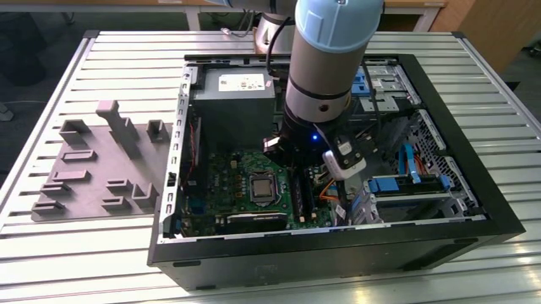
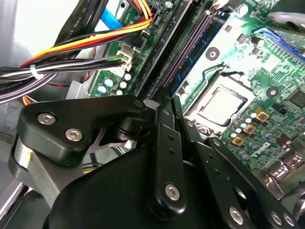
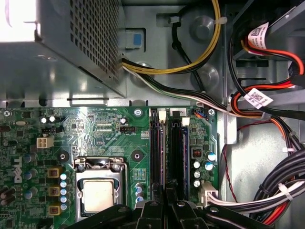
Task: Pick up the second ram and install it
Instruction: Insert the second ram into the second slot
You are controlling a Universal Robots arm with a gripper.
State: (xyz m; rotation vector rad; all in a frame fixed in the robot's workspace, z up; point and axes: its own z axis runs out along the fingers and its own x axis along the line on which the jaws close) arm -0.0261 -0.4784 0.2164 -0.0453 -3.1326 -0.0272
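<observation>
Item: gripper (image 3: 167, 202). I have it lowered inside the open computer case (image 1: 473, 228), directly over the black slot rails (image 3: 167, 148) that run beside the processor socket (image 3: 97, 193) on the motherboard (image 3: 95, 129). In both wrist views its linkage arms converge toward a narrow tip aimed along the rails. The fingers are all but pressed together.

Item: second ram. I cannot pick out a separate strip with certainty. In the first wrist view both rails look dark along their length, and something may already be seated there, but I cannot say which slot holds what, or whether the gripper carries a strip edge-on.

Item: key relation. The rails' long axis runs straight away from the gripper toward the grey power supply (image 3: 71, 57); the gripper's tip lines up with that axis, centred between the two rails.

Item: surroundings. Cable bundles (image 3: 267, 191) lie just beside the rails. A grey fixture block (image 1: 97, 164) rests on the table (image 1: 127, 57), right beside the case.
</observation>
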